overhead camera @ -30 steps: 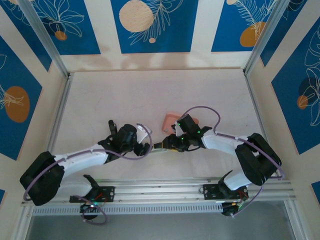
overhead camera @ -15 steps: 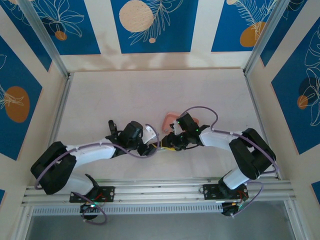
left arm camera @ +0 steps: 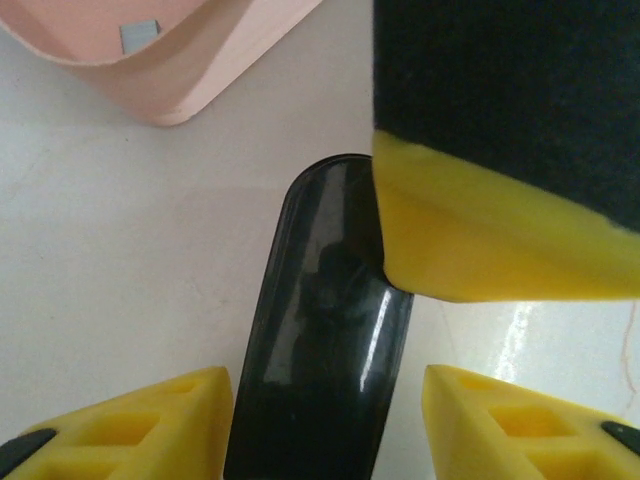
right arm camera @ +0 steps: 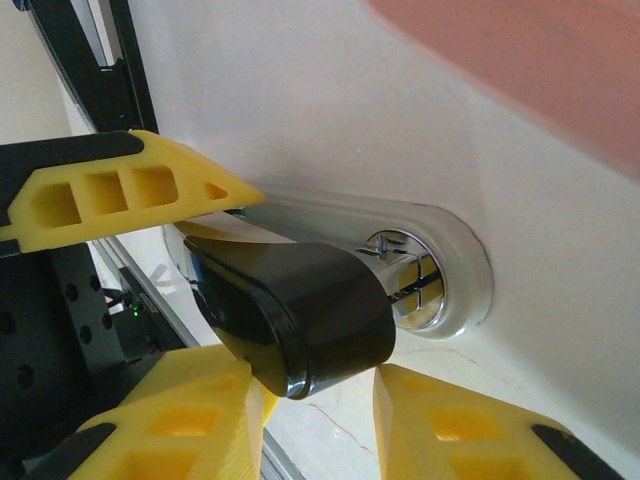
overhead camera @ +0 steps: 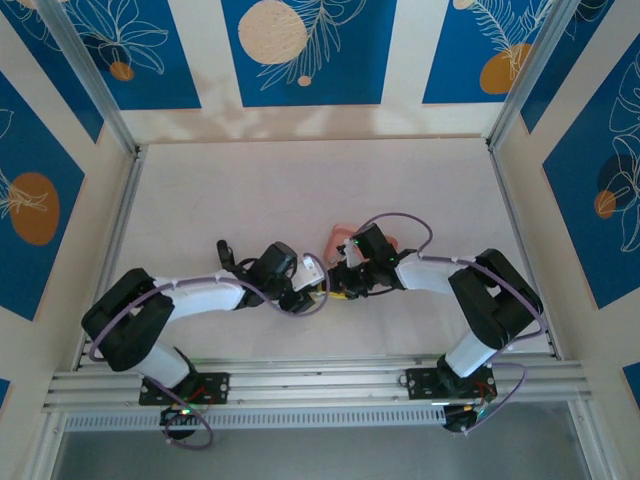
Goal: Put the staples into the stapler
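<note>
Mid-table by pink tray [left arm camera: 200,80]: L gripper [left arm camera: 322,385] jaws apart astride stapler [left arm camera: 330,300]; R gripper [right arm camera: 320,375] touching it, grip unclear.

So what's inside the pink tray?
One little grey strip of staples lies in the pink tray. Most of the tray is cut off at the picture's edge, and from above the right arm covers part, so more may be hidden.

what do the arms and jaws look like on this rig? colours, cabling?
Left arm and right arm: white links, bulky black joint housings, black bases on an aluminium rail. A thin purple cable loops along each. Jaws: yellow plastic with hollow rectangular cells, black-backed.
</note>
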Tool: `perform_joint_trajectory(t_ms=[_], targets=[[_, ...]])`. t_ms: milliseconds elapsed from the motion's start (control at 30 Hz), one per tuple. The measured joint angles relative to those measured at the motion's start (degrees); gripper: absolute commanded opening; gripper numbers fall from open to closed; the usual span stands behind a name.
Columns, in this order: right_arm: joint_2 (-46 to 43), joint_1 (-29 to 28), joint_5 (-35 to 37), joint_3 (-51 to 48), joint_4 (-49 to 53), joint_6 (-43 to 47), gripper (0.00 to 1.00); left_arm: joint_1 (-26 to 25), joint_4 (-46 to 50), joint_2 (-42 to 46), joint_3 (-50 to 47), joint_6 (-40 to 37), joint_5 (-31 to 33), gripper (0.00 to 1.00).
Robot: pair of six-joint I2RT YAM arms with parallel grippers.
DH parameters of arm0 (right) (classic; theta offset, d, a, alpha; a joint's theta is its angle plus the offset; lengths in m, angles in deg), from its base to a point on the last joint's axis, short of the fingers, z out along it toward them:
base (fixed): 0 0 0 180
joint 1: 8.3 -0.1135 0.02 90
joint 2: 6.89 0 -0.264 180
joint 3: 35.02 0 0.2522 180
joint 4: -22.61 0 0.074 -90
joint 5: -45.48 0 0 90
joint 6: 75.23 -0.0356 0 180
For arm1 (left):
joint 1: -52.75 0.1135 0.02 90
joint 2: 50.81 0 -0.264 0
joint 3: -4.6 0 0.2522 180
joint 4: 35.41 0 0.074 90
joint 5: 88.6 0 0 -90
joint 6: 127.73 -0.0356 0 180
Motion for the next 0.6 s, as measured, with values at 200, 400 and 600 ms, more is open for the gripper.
perform_joint_trajectory(t_ms=[200,400,600], targets=[[0.76,0.13,-0.74,0.0,-1.09,0.04,0.32,-0.04,0.39,-1.01,0.85,-0.83,0.74,0.37],[-2.64,-0.81,4.11,0.55,2.64,0.48,0.39,-0.5,0.55,-1.01,1.07,-1.11,0.87,0.3],[-10.56,-0.72,10.43,0.52,9.97,2.23,0.46,-0.55,0.68,-0.37,1.75,0.5,0.92,0.16]])
